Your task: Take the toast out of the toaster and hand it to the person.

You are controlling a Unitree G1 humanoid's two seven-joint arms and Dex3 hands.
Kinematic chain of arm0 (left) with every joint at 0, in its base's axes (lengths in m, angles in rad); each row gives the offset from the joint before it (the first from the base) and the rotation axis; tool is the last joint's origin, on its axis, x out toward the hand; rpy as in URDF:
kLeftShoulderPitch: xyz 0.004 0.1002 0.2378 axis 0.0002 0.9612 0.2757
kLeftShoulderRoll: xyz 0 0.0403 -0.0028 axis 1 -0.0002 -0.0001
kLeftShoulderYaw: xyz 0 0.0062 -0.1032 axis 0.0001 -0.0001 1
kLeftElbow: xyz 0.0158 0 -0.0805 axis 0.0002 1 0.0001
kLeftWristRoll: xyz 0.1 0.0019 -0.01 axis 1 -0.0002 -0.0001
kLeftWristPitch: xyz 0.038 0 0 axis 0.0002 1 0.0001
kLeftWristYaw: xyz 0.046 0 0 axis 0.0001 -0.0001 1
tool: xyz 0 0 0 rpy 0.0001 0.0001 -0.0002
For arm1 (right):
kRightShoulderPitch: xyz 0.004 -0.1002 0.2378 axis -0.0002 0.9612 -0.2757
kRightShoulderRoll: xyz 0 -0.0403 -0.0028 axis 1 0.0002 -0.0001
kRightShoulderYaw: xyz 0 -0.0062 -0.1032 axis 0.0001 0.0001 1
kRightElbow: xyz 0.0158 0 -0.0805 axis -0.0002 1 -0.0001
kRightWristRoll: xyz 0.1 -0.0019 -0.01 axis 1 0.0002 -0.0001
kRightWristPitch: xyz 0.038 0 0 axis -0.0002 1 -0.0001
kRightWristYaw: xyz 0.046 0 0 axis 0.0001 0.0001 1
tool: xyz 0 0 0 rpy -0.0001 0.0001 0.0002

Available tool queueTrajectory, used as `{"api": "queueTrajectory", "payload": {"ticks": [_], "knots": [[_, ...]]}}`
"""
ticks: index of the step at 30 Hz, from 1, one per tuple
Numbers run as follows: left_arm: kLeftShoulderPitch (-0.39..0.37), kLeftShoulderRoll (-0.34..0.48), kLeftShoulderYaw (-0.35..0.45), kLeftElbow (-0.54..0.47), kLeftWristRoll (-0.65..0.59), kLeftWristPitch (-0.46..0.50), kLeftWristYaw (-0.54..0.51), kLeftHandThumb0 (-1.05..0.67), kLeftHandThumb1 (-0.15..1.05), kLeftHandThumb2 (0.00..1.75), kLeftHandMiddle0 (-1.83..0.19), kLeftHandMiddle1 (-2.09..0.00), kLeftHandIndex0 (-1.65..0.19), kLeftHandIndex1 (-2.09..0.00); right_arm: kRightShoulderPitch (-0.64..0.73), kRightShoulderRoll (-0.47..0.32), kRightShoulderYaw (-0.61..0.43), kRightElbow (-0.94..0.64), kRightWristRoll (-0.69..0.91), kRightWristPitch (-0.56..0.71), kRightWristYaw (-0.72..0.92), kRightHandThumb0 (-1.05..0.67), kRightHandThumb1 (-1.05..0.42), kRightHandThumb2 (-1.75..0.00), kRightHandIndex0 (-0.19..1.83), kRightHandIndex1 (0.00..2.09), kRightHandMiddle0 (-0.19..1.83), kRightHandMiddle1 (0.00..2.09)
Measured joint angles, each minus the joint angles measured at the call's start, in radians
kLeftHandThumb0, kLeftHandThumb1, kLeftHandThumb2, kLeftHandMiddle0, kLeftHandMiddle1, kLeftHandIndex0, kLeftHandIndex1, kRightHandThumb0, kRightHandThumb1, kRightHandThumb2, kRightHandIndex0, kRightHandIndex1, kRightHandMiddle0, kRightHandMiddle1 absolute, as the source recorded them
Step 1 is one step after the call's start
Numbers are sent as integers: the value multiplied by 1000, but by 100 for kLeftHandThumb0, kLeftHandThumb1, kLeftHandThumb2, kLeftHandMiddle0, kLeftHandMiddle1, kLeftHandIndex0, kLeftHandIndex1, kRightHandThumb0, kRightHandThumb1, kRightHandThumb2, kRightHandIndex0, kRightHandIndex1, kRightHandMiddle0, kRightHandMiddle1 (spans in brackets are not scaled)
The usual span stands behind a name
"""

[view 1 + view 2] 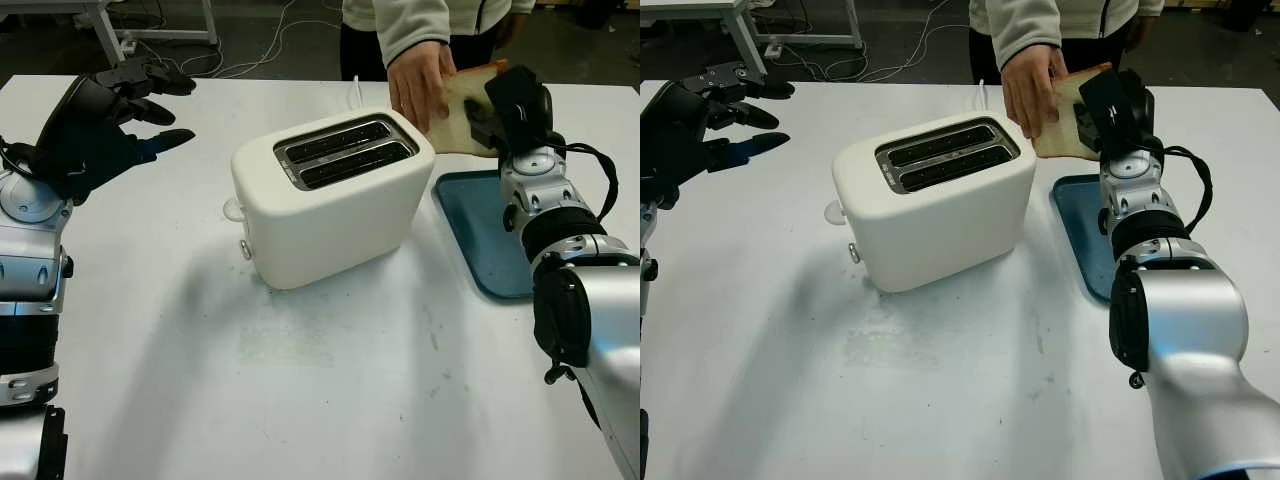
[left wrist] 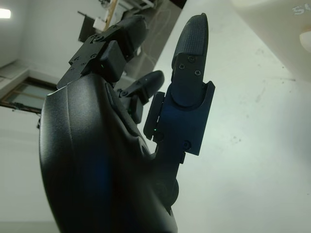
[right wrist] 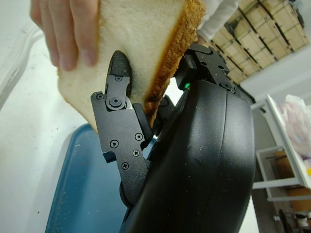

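Observation:
A slice of toast (image 1: pixel 462 112) is held up behind the toaster's right end, above the far edge of the blue tray. My right hand (image 1: pixel 510 110) is shut on its right side, with black fingers (image 3: pixel 119 80) pressed against the bread (image 3: pixel 131 43). A person's hand (image 1: pixel 420 85) grips the same slice from the left. The white two-slot toaster (image 1: pixel 330 195) stands mid-table, and both slots look empty. My left hand (image 1: pixel 95 130) hovers open above the table's far left, well away from the toaster.
A blue tray (image 1: pixel 480 235) lies on the table right of the toaster, under my right forearm. The person stands at the far table edge. A white cord (image 1: pixel 355 90) runs back from the toaster. Bare white tabletop stretches in front.

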Motion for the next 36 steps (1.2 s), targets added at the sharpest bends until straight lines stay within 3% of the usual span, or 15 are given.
{"api": "queueTrajectory", "payload": {"ticks": [13, 15, 16, 17, 19, 21, 26, 30, 36], "knots": [[0, 0, 0, 0, 1, 0, 0, -60, 92, 13, -34, -89, -42, -55, 2, 0, 11, 0, -18, -23, -13, -19, -92, -42, 72, 175, 43, 175], [0, 0, 0, 0, 1, 0, 0, -59, 92, 13, -35, -89, -42, -55, 5, 0, 15, 0, -22, -37, -13, -29, -92, -37, 67, 174, 42, 173], [0, 0, 0, 0, 1, 0, 0, -59, 92, 13, -35, -89, -42, -55, 6, 0, 21, 0, -25, -42, -9, -36, -92, -33, 53, 168, 36, 162], [0, 0, 0, -1, 1, 0, 0, -59, 92, 13, -34, -88, -42, -55, 6, 0, 26, 0, -28, -46, 3, -44, -92, -31, 43, 147, 34, 135], [0, 0, 0, -2, 1, 0, 0, -58, 92, 13, -34, -88, -42, -54, 6, -5, 48, -1, -37, -47, 65, -66, -92, -33, 29, 51, 29, 42], [0, 0, 0, -6, 0, 5, 0, -59, 92, 13, -34, -88, -42, -54, 7, -11, 81, -4, -62, -48, 131, -75, -92, -32, 17, 13, 15, 9], [6, 0, 1, -8, -2, 14, 0, -59, 92, 13, -34, -88, -43, -54, 28, -39, 118, -41, -89, -68, 155, -69, -92, -29, 4, 0, 3, 1], [10, 0, 6, -8, -4, 14, 1, -59, 92, 12, -34, -88, -43, -53, 121, -83, 137, -142, -112, -168, 87, -58, -92, -38, 0, 0, 4, 1], [19, 0, 10, -6, -2, 3, 1, -56, 92, 13, -34, -89, -43, -53, 377, -130, 108, -545, -110, -225, 56, -66, -92, -49, 11, 6, 8, 3]]}}
